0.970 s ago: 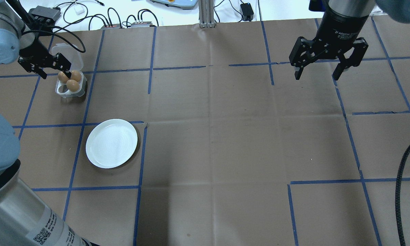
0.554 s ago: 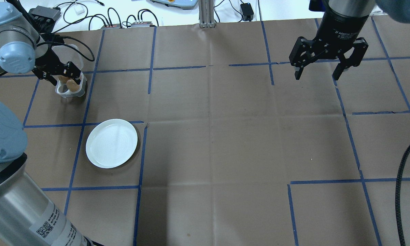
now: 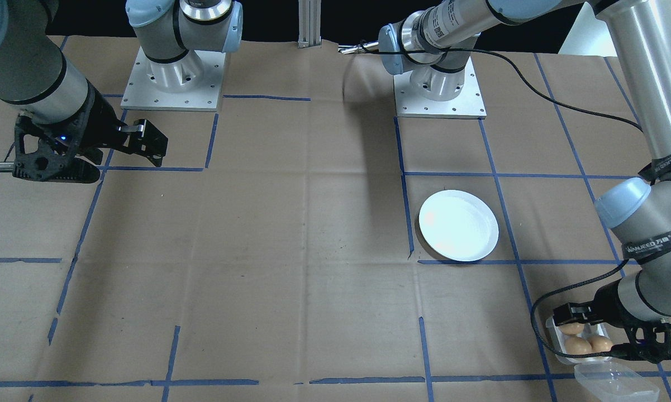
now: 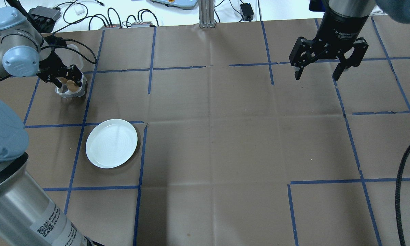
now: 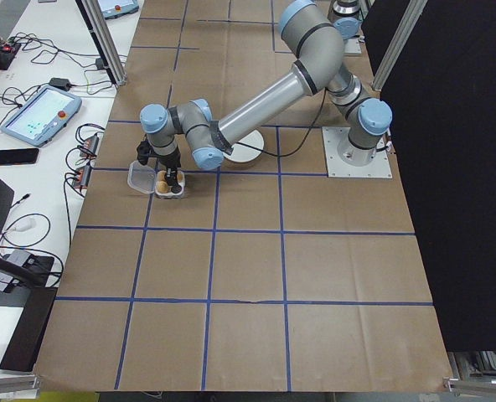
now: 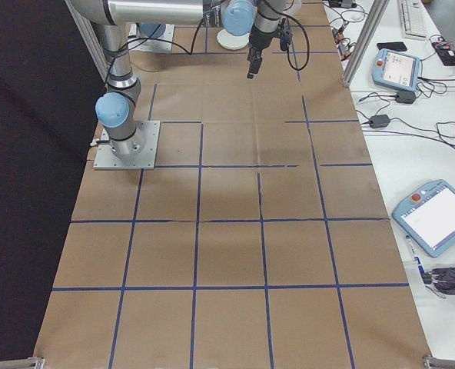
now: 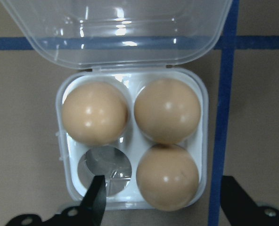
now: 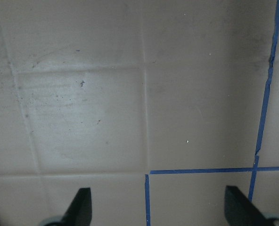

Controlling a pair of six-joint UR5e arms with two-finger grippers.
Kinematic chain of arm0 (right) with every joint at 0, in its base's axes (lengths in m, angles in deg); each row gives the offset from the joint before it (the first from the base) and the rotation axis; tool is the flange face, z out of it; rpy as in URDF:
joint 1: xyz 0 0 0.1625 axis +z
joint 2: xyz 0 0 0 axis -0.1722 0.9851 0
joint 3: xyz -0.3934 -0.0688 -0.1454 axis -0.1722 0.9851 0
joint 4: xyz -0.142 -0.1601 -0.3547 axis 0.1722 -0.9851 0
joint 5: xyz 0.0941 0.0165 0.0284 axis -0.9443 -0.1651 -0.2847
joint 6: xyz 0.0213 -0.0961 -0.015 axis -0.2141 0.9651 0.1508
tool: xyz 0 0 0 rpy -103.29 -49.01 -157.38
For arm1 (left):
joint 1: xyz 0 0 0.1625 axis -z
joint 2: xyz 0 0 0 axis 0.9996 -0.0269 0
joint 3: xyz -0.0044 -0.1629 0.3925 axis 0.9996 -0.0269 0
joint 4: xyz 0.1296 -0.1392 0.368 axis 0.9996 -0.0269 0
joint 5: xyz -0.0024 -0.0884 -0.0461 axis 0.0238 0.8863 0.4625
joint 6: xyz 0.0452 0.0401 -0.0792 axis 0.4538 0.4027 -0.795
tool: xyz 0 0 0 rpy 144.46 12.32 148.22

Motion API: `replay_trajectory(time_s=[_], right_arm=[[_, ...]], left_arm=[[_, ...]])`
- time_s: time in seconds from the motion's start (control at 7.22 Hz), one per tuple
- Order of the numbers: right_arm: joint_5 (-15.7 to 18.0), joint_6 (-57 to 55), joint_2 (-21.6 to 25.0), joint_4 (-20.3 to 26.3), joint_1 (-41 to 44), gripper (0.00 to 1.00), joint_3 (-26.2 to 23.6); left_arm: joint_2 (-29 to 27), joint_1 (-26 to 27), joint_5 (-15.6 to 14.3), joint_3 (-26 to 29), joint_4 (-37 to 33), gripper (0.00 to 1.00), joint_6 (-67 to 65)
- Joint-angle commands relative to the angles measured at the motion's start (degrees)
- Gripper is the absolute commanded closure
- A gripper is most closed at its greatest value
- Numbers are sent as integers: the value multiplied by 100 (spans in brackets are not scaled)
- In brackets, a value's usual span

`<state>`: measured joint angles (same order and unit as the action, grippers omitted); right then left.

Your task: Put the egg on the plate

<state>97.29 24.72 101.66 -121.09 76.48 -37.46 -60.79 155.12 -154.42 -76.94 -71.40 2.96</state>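
Note:
Three brown eggs sit in a small clear four-well tray [image 7: 203, 101] with its lid [image 7: 116, 28] folded back; the near left well is empty. My left gripper [image 7: 167, 203] hangs open just above the tray, its fingertips [image 7: 95, 197] either side of the near right egg [image 7: 167, 176] and touching nothing. From overhead, that left gripper [image 4: 65, 79] covers most of the tray [image 4: 70, 92]. The white plate [image 4: 111, 142] lies bare on the table, nearer the robot than the tray. Far across the table my right gripper [image 4: 317, 76] hovers open over bare paper.
Brown paper with blue tape lines [image 4: 150, 68] covers the table. Cables and small boxes [image 4: 47, 13] lie beyond the far edge behind the tray. A black cable [image 4: 401, 177] runs along the right side. A metal post [image 4: 205, 13] stands at the far middle edge.
My left arm has lowered its gripper over the egg tray. The right arm, plate and eggs have stayed put.

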Motion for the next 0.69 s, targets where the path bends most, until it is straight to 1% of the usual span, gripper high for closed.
replay_trajectory(time_s=[0.0, 0.14, 0.28, 0.42, 0.55], right_arm=[[0, 0, 0, 0, 0, 0, 0], [0, 0, 0, 0, 0, 0, 0], [0, 0, 0, 0, 0, 0, 0], [0, 0, 0, 0, 0, 0, 0], [0, 0, 0, 0, 0, 0, 0]], left_arm=[[-8, -4, 9, -3, 2, 35, -1], [0, -4, 9, -3, 2, 41, -1], [0, 5, 0, 6, 2, 56, -1], [0, 5, 0, 6, -6, 69, -1], [0, 5, 0, 6, -7, 78, -1]])
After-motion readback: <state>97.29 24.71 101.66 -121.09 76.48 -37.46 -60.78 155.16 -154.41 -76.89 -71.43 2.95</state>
